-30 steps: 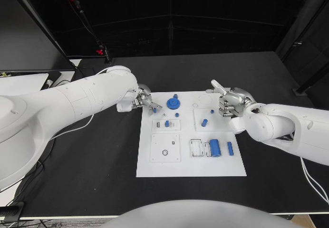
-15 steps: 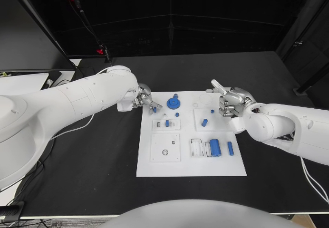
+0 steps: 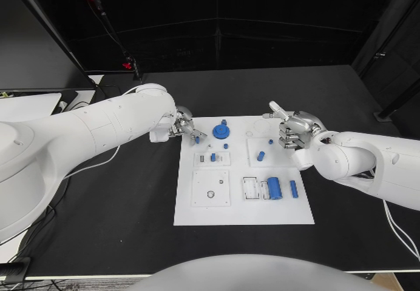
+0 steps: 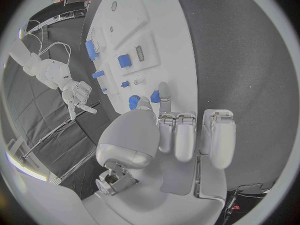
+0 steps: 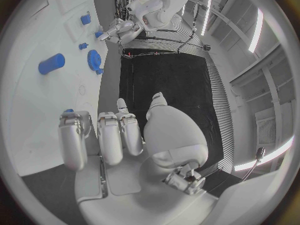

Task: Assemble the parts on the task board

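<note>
Head view: the white board [image 3: 243, 212] sits mid-table, blue parts [image 3: 275, 188] on it. The left hand [image 3: 184, 128] pinches a small blue piece [image 3: 197, 140] at the board's corner.

Left wrist view: same pinch.

Right wrist view: the right hand [image 5: 119, 135] has its fingers curled, apparently around nothing.

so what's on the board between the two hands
In the head view, between the left hand and the right hand, a blue gear stands on the task board, a small blue part just in front of it.
</note>
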`<state>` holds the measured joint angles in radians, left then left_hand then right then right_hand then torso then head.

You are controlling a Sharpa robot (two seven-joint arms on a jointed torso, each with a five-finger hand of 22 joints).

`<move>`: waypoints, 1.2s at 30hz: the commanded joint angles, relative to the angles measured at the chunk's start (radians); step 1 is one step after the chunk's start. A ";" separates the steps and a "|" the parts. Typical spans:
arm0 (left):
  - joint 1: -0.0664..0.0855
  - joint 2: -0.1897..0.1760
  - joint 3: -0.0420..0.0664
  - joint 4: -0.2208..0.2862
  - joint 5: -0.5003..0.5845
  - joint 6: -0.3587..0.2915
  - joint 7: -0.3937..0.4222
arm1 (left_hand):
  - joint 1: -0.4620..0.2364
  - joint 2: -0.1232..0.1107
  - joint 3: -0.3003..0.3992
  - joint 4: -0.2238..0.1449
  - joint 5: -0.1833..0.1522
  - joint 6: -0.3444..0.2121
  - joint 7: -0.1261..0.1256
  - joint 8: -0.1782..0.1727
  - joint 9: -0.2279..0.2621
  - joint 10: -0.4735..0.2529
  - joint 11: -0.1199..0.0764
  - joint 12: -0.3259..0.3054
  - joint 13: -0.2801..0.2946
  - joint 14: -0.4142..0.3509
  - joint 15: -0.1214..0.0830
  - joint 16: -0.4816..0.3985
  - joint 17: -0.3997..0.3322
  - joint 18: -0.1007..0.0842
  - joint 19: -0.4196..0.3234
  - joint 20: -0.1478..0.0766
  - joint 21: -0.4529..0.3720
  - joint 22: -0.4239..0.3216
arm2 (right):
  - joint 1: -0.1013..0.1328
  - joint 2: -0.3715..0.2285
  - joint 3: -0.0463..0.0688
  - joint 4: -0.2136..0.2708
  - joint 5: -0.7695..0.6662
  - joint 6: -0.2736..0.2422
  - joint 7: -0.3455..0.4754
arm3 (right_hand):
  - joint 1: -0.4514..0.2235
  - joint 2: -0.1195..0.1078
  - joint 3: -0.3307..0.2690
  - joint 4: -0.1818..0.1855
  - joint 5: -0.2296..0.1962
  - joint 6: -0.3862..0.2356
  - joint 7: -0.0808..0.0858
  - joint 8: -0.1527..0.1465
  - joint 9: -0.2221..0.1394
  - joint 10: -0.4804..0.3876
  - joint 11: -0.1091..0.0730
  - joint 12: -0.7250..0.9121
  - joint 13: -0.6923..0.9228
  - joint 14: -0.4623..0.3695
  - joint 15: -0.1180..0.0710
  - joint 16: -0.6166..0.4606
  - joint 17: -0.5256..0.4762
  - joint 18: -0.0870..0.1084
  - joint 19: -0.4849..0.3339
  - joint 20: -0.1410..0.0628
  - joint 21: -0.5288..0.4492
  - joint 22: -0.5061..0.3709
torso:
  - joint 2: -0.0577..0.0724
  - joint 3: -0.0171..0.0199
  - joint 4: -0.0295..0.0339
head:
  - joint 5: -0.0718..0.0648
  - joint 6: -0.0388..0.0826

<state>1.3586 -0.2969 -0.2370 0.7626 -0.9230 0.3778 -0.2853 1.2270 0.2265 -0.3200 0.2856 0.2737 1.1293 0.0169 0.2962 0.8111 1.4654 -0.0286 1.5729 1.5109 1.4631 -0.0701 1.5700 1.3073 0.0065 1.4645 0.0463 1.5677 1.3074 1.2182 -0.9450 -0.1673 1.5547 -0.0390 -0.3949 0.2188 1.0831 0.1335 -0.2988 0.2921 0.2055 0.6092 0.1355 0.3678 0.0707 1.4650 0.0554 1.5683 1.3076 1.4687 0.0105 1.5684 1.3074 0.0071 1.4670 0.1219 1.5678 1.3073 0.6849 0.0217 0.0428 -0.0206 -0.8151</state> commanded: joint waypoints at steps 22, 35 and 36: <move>0.001 -0.001 0.001 0.005 -0.003 -0.051 0.033 | 0.325 -0.009 0.181 0.005 0.230 -0.002 0.003 -0.048 0.025 0.105 -0.008 -0.002 0.060 0.108 -0.008 0.001 0.263 -0.006 0.106 0.007 0.003 0.263 | 0.001 0.000 0.000 0.001 -0.001 0.004 0.003 | -0.005 0.011 -0.007 -0.001 0.005 0.000 -0.005 0.008 -0.002 0.106 -0.006 0.003 0.263 0.102 -0.007 0.002 0.263 -0.007 0.104 -0.005 0.003 0.263 | 0.000 -0.0001 -0.0002 | -0.003 -0.001; 0.002 -0.033 0.001 0.043 -0.003 -0.107 0.084 | 0.333 -0.029 0.233 0.005 0.254 0.005 0.004 -0.055 0.028 0.105 -0.006 -0.002 0.060 0.108 -0.006 0.001 0.263 -0.006 0.106 0.008 0.003 0.263 | 0.001 -0.001 0.000 -0.001 -0.001 0.004 0.002 | -0.005 0.011 -0.007 -0.001 0.005 0.000 -0.005 0.008 -0.002 0.106 -0.006 0.003 0.263 0.102 -0.007 0.002 0.263 -0.007 0.104 -0.005 0.003 0.263 | 0.000 0.0003 0.0013 | -0.006 -0.001; 0.003 -0.040 0.001 0.052 -0.003 -0.118 0.089 | 0.333 -0.029 0.233 0.005 0.254 0.005 0.004 -0.055 0.028 0.105 -0.006 -0.002 0.060 0.108 -0.006 0.001 0.263 -0.006 0.106 0.008 0.003 0.263 | 0.001 -0.001 0.000 -0.002 -0.001 0.004 0.002 | -0.005 0.011 -0.007 -0.001 0.005 0.000 -0.005 0.008 -0.002 0.106 -0.006 0.003 0.263 0.102 -0.007 0.002 0.263 -0.007 0.104 -0.005 0.003 0.263 | 0.000 0.0003 0.0013 | -0.006 -0.001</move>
<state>1.3578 -0.3313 -0.2370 0.8045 -0.9233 0.3065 -0.2376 1.4256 0.0721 -0.0935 0.2901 0.5229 1.1242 0.0221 0.2458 0.8381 1.4516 -0.0232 1.5674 1.4737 1.4678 -0.0713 1.5700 1.3073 0.0065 1.4645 0.0463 1.5677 1.3073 1.2181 -0.9458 -0.1673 1.5524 -0.0391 -0.3950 0.2171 1.0779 0.1387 -0.3016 0.2893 0.2055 0.6092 0.1355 0.3744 0.0708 1.4650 0.0554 1.5683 1.3076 1.4687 0.0105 1.5684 1.3080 0.0071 1.4670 0.1219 1.5678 1.3073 0.6851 0.0219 0.0428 -0.0257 -0.8160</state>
